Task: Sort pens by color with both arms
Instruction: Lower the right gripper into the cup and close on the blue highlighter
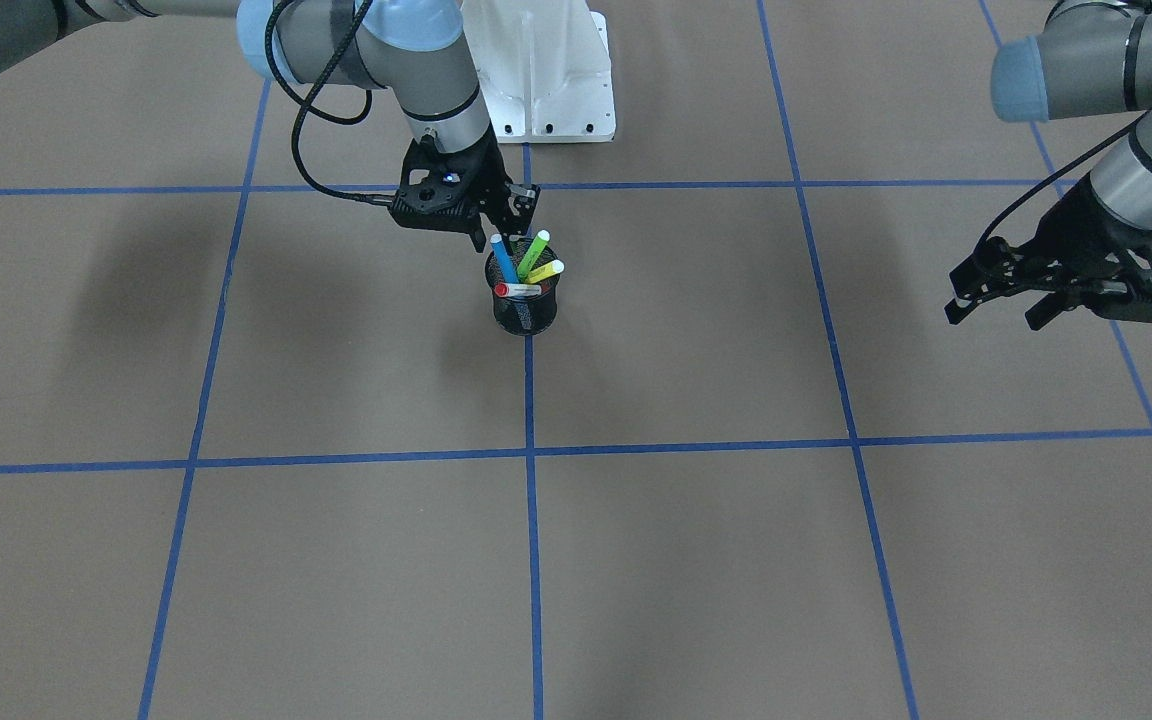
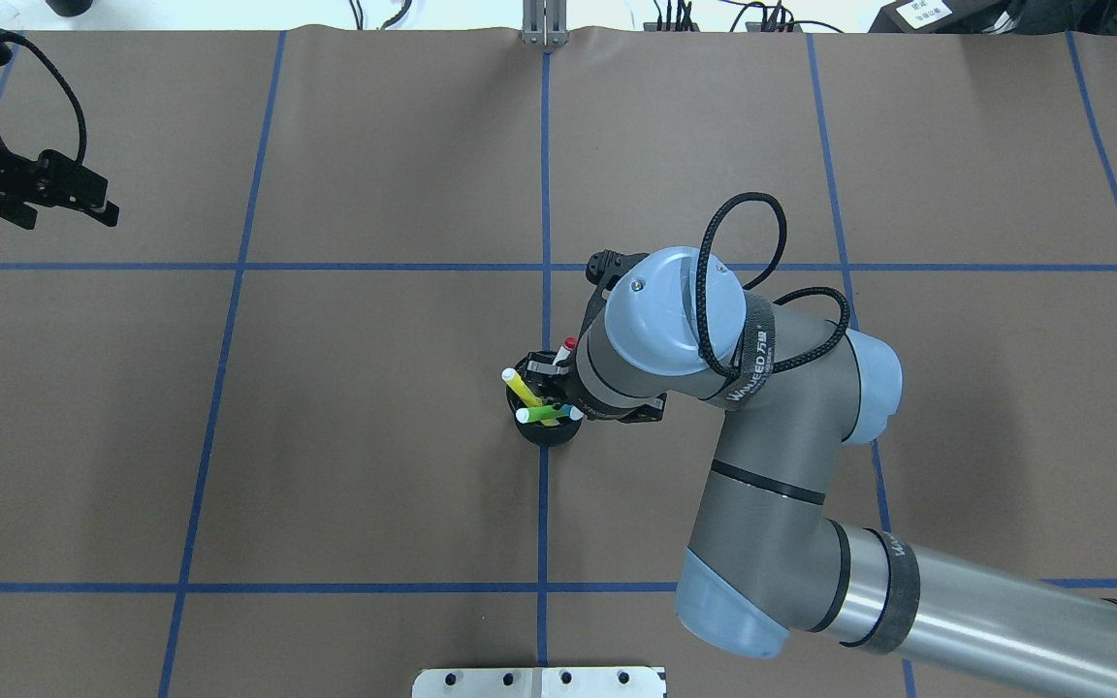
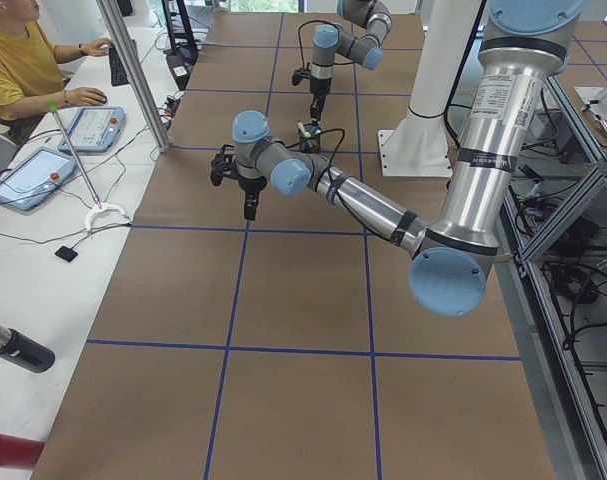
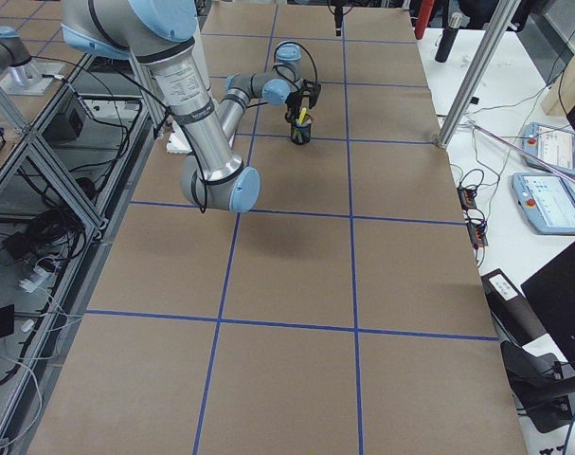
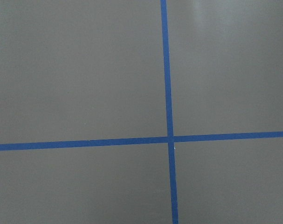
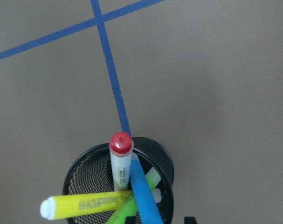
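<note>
A black mesh cup stands at the table's middle on a blue tape line. It holds a blue pen, a green pen, a yellow pen and a white pen with a red cap. My right gripper hangs right above the cup, open. In the right wrist view the blue pen runs up between the fingers, beside the red cap and the yellow pen. My left gripper is open and empty, far off to the side above bare table.
The white pedestal base stands just behind the cup. Blue tape lines divide the brown table into squares. An operator with tablets sits at a side table beyond the table's far edge.
</note>
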### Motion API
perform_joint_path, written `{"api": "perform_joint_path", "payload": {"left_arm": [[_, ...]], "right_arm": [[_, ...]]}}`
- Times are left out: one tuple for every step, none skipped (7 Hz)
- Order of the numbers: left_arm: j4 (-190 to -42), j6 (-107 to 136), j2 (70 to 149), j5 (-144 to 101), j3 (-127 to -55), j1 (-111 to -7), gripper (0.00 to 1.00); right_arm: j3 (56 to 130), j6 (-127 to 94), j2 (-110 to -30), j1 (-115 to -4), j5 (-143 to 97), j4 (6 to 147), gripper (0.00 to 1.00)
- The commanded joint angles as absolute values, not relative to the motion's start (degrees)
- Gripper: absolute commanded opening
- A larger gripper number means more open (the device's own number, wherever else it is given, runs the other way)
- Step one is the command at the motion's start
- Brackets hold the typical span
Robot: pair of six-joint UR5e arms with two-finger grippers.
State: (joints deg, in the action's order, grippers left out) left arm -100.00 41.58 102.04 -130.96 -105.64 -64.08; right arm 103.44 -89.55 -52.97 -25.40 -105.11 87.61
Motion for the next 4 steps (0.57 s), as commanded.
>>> {"api": "perform_joint_path", "payload": {"left_arm": [[-100.02,41.57,102.04,-130.96,-105.64,-64.16,1.00],[-100.02,41.57,102.04,-130.96,-105.64,-64.16,1.00],[-100.02,41.57,102.04,-130.96,-105.64,-64.16,1.00],[-100.02,41.57,101.95,-130.96,-105.64,-64.07,1.00]], "right_arm": [[103.36,-89.56,-53.08,-25.40,-105.03,87.54,0.43],[103.27,-89.56,-53.26,-25.40,-105.03,87.54,0.43],[103.18,-89.47,-53.35,-25.40,-105.03,87.54,0.42],[103.18,-89.47,-53.18,-25.40,-105.03,87.54,0.39]]}}
